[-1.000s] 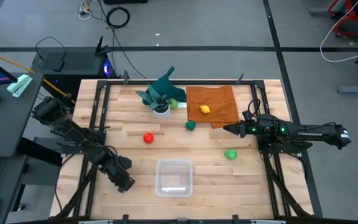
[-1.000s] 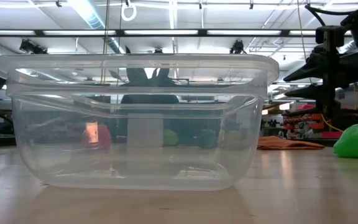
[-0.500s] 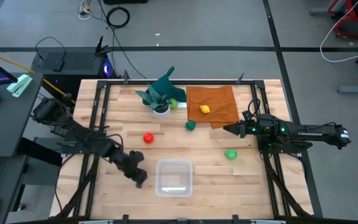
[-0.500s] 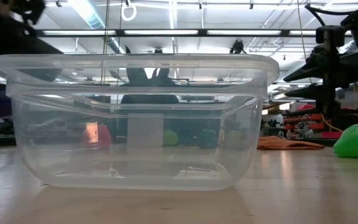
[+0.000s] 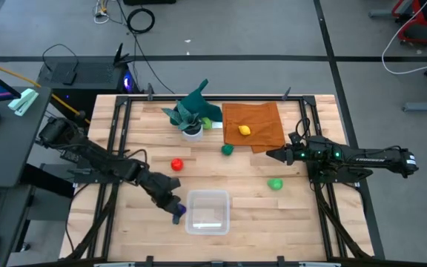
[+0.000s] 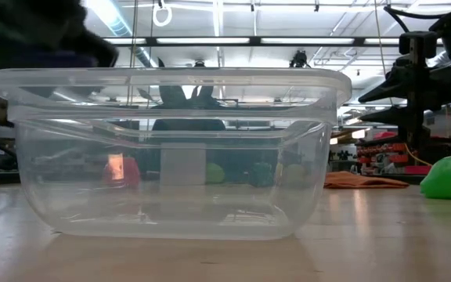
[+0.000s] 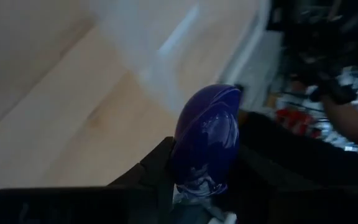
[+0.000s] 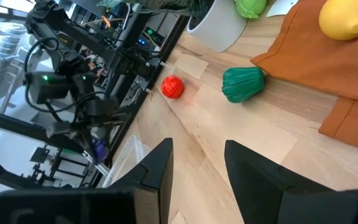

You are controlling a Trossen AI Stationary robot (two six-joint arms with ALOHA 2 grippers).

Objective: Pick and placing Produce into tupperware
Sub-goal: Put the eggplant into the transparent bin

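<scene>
The pale wooden table (image 5: pixel 258 208) is seen from above with all the things spread on it. Near the front edge, in the middle, the small clear plastic box with rounded corners (image 5: pixel 207 211) is found, and nothing can be seen inside it yet. No fruit or vegetable has been put away so far.

The orange-brown cloth (image 5: pixel 253 124) is laid at the far right side. The small yellow toy fruit (image 5: pixel 245 130) is resting on it. The teal-leaved plant in a white pot (image 5: pixel 192 113) is standing at the far side, left of the cloth. The light green round toy (image 5: pixel 207 123) is tucked just beside the pot.

The dark green toy vegetable (image 5: pixel 228 149) is lying near the cloth's front left corner. The red toy fruit (image 5: pixel 176 165) is left of it, out on the bare wood. A bright green toy (image 5: pixel 275 183) is lying on the right, well apart from the box.

The left gripper (image 5: pixel 175 213) is placed just beside the box's left wall. It is clenched on the shiny purple eggplant-like toy (image 7: pixel 206 138). That toy is judged to be the first one on its way in, and the others are all left to be fetched.

The right gripper (image 5: pixel 270 154) is waiting on the right, near the cloth. Its fingers are kept partly apart with nothing between them
</scene>
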